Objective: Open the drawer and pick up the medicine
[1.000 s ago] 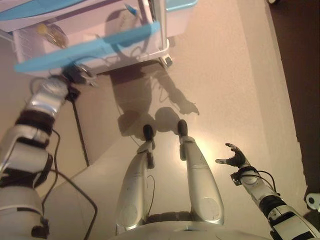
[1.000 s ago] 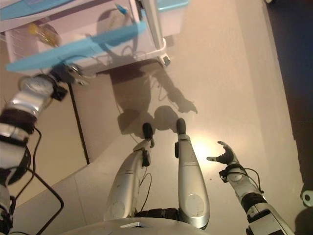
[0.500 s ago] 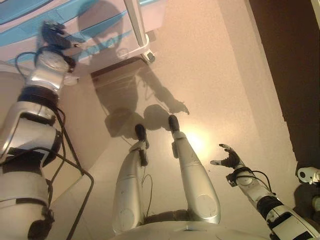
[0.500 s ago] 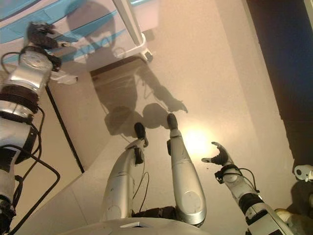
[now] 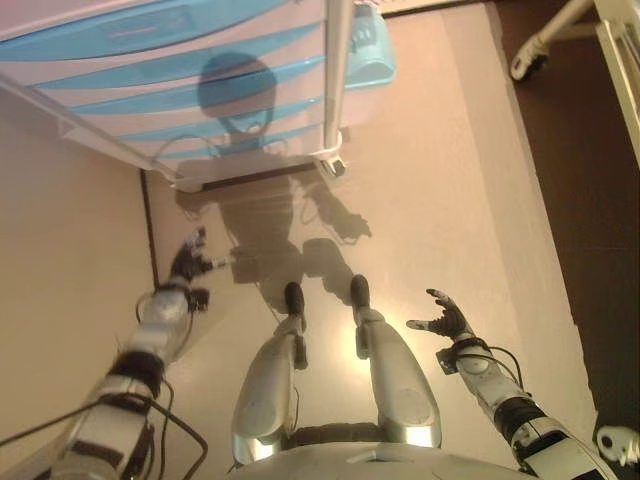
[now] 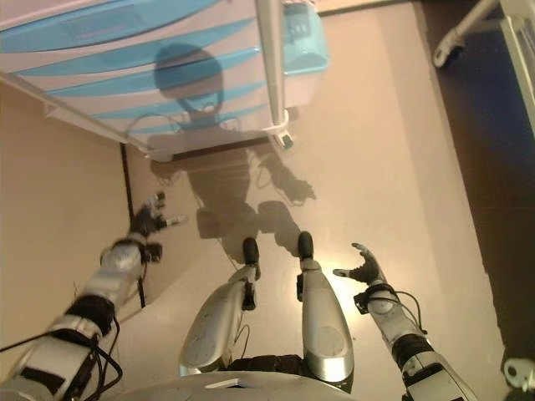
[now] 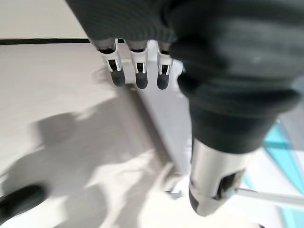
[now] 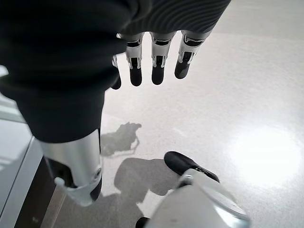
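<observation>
Blue curved fronts on the white plastic drawer cabinet [image 5: 200,90] all sit flush, so by the look of it no drawer is open and the one open earlier has been shut again. No medicine shows in any view; it is presumably inside one of the shut drawers, though which one cannot be told.

The left hand [image 5: 188,262] hangs low over the pale beige floor [image 5: 440,180], near the cabinet's bottom edge but apart from it, its fingers [image 7: 136,76] straight and relaxed with nothing in them. The right hand [image 5: 443,318] is out to the robot's right side, well apart from the cabinet, fingers [image 8: 156,61] likewise spread loosely and empty.

The next move calls for one hand to rise to a drawer front and hook its fingers on the blue panel, then pull outward.

A light blue plastic bin [image 5: 368,45] sits against the cabinet's right side, behind a white upright post [image 5: 336,80]. A white wheeled frame [image 5: 560,35] stands over the dark floor strip [image 5: 590,200] further right. Neither blocks the drawer fronts.
</observation>
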You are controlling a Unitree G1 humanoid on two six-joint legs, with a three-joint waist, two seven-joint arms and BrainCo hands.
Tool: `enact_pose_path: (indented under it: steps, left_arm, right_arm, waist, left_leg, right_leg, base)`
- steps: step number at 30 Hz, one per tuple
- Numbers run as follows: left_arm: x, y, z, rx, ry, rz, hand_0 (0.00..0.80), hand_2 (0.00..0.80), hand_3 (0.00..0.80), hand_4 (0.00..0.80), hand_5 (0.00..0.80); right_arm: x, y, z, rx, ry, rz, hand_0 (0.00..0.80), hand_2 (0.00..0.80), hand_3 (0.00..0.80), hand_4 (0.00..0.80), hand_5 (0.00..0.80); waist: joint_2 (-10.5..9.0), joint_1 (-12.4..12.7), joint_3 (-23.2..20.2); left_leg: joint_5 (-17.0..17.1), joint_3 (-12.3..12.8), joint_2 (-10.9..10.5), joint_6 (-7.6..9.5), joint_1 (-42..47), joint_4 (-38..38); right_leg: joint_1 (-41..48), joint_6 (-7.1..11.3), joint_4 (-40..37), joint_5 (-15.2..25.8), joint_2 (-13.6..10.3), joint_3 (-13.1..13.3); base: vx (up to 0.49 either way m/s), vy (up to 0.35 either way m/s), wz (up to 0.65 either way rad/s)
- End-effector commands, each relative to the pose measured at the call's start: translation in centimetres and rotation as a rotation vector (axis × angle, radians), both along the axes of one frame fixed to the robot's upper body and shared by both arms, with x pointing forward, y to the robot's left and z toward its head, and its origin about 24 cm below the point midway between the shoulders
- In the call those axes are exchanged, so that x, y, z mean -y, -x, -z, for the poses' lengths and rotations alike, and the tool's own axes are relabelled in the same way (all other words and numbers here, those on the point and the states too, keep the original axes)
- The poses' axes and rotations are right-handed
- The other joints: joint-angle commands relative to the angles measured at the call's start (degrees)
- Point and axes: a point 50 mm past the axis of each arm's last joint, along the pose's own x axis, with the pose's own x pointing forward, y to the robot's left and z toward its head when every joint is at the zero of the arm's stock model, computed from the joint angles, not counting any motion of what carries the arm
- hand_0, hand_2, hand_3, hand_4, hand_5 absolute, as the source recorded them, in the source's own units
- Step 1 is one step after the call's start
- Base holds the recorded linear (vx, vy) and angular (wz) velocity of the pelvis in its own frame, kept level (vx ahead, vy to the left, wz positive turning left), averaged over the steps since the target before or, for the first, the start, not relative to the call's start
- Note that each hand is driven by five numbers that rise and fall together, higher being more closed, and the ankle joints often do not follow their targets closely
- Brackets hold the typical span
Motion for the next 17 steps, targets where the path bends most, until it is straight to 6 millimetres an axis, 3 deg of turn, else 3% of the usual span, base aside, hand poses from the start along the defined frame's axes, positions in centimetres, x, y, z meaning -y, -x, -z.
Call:
enact_pose_path:
  steps: [1,3,4,9,11,17]
  left_arm:
    - [1.6,1.8,2.6,-0.049,0.062,0.030,0.000,0.000,0.000,0.000,0.000]
    - [2.4,3.8,4.7,-0.121,0.147,-0.001,0.000,0.000,0.000,0.000,0.000]
    - [2.5,4.0,4.8,-0.127,0.153,0.000,0.000,0.000,0.000,0.000,0.000]
    - [3.8,8.9,8.9,-0.301,0.417,-0.100,0.000,0.000,0.000,0.000,0.000]
    - [4.3,10.4,9.9,-0.361,0.443,-0.091,0.000,0.000,0.000,0.000,0.000]
    - [5.1,12.3,11.2,-0.485,0.425,-0.065,0.000,0.000,0.000,0.000,0.000]
  right_arm:
    - [1.3,3.6,1.9,-0.114,0.008,-0.025,0.000,0.000,0.000,0.000,0.000]
    - [1.0,4.4,2.7,-0.169,-0.041,-0.022,0.000,0.000,0.000,0.000,0.000]
    - [1.0,4.5,2.8,-0.174,-0.045,-0.020,0.000,0.000,0.000,0.000,0.000]
    - [-0.1,7.5,5.2,-0.349,-0.192,0.018,0.000,0.000,0.000,0.000,0.000]
    - [-0.7,8.1,5.7,-0.391,-0.231,0.031,0.000,0.000,0.000,0.000,0.000]
    - [-1.7,9.5,6.9,-0.509,-0.325,0.075,0.000,0.000,0.000,0.000,0.000]
  waist:
    - [0.96,0.45,-10.30]
    - [0.88,1.24,-12.15]
    - [0.87,1.31,-12.32]
    - [0.39,3.54,-17.43]
    - [0.02,4.33,-19.27]
    - [-0.77,4.82,-23.06]
  left_leg:
    - [-6.30,-0.87,-2.52,-0.05,1.11,-1.00]
    - [-5.48,-1.09,-2.28,-0.58,2.75,-3.12]
    - [-5.41,-1.13,-2.28,-0.61,2.96,-3.36]
    - [-4.34,-1.48,-2.05,-1.44,6.13,-6.84]
    - [-4.77,-2.08,-2.21,-1.47,7.05,-6.84]
    - [-6.21,-2.36,-2.71,-0.92,9.67,-6.84]
  right_leg:
    - [3.15,1.62,-2.27,-2.47,1.22,-2.83]
    - [5.19,1.91,-4.40,-1.81,1.12,-3.84]
    - [5.45,1.93,-4.66,-1.73,1.11,-3.96]
    - [10.22,2.55,-8.53,-0.84,0.72,-7.01]
    - [11.69,2.52,-9.14,-1.08,0.59,-7.92]
    - [14.66,2.61,-10.67,-1.21,0.47,-8.63]
  base:
    - [0.036,-0.030,0.22]
    - [0.006,-0.023,0.20]
    - [0.005,-0.031,0.20]
    - [-0.002,-0.041,0.24]
    - [0.033,-0.033,0.19]
    - [0.004,0.001,0.10]
